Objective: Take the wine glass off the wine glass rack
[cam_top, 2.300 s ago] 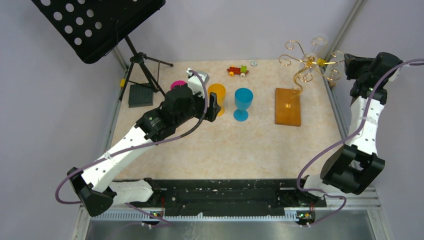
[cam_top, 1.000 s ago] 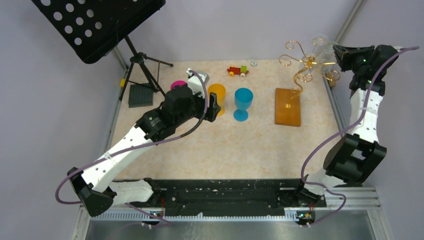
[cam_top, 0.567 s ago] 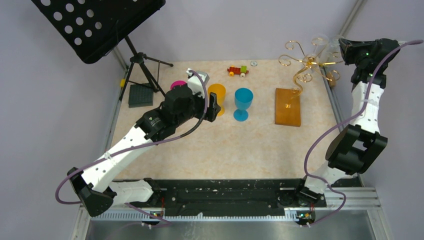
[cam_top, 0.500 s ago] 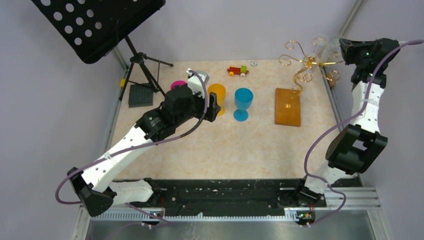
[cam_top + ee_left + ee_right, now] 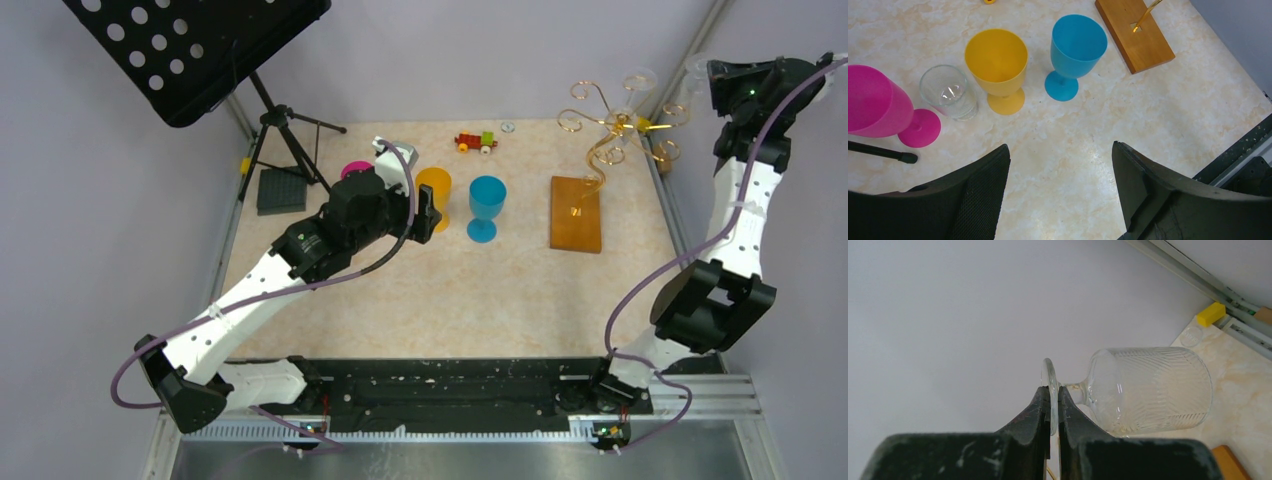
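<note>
Here the right jaws are pinched on the foot of the wine glass [image 5: 1148, 390], held upside down in the air at 2 o'clock from the curled arms of the wine glass rack [image 5: 618, 123] and apart from them. The left jaws gape wide above the table [image 5: 1073, 145], a yellow goblet [image 5: 996, 62] and blue goblet [image 5: 1078, 45] at their 12 o'clock.

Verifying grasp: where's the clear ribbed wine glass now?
In the right wrist view, the clear ribbed wine glass hangs upside down, foot pinched in the right gripper, at the centre right.
</note>
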Motion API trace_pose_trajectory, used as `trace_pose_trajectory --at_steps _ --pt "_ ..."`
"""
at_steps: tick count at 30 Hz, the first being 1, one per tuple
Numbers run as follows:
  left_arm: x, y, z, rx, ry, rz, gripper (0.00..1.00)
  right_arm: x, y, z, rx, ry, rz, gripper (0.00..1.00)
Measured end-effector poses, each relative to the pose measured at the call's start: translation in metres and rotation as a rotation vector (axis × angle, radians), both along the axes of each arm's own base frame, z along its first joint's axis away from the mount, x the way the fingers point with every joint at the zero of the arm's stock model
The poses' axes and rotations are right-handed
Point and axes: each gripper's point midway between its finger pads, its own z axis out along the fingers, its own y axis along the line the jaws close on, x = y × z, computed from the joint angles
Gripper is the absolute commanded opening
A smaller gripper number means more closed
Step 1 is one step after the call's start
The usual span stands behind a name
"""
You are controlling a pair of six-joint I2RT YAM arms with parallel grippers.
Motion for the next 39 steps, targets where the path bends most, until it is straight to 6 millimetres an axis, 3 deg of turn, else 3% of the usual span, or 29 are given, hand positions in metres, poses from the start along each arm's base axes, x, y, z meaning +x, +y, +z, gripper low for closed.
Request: trace_pose_trajectory --at_steps 4,7,14,18,31,36,39 --pt "0.000 0.000 0.000 0.000 0.000 -0.001 0.81 -0.015 0.006 0.015 -0.052 -0.005 0.001 0.00" --pt "0.000 0.000 0.000 -0.001 0.002 -0.002 0.85 -0.035 0.020 0.037 -0.089 -0.038 0.027 0.00" --pt "0.000 0.000 0.000 -0.003 0.003 -0.002 0.91 -0.098 0.077 0.111 -0.172 -0.223 0.168 0.00" --pt "-0.002 -0.002 0.001 -0.010 0.007 -0.017 0.91 -0.127 0.109 0.134 -0.165 -0.294 0.275 0.00" --pt "-0.018 -0.034 0.006 -0.087 0.075 -0.176 0.92 -0.206 0.202 0.108 -0.035 -0.335 0.654 0.00" --pt "-0.025 -0.051 0.016 -0.151 0.110 -0.247 0.95 -0.243 0.254 0.106 0.011 -0.390 0.863 0.00" --pt "-0.026 -0.059 0.028 -0.194 0.118 -0.264 0.96 -0.255 0.274 0.101 0.044 -0.404 0.966 0.00"
